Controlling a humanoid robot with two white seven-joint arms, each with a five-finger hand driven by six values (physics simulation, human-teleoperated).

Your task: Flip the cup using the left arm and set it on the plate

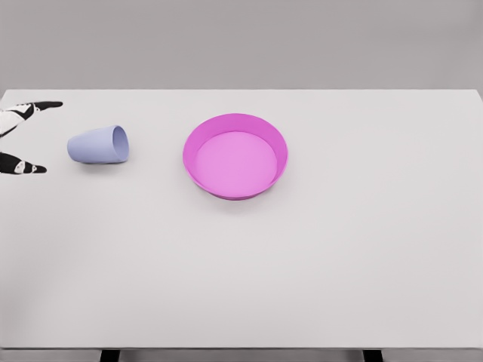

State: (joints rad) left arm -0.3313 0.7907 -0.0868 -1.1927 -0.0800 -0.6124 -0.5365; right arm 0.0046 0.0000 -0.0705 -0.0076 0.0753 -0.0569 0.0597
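Left hand [21,139] sits at the far left edge of the head view, mostly cut off. Two fingers [41,105] show, spread wide apart, holding nothing. Right hand is not in frame.

The lavender cup [98,145] lies on its side on the bench [241,264], just beyond the fingertips and roughly level with the gap between them. Its closed base faces the hand, its mouth points away toward the magenta plate [235,155]. Not touching the hand. The plate is well past the cup, farther from the hand, and empty.

Risks as I read it:
- Cup is round and lying down, so any off-centre finger contact likely rolls it along the bench and out of the grasp line.
- Approach is base-first; a push along the axis could slide it toward the plate instead of seating it in the palm.
- Tapered wall: a squeeze may squirt it out toward the mouth end.
- Flip needs wrist rotation; a loose hold could drop it.
- Plate has a raised rim; landing on it could tip the cup.

Count: one cup, one plate, one hand visible, two fingers seen.
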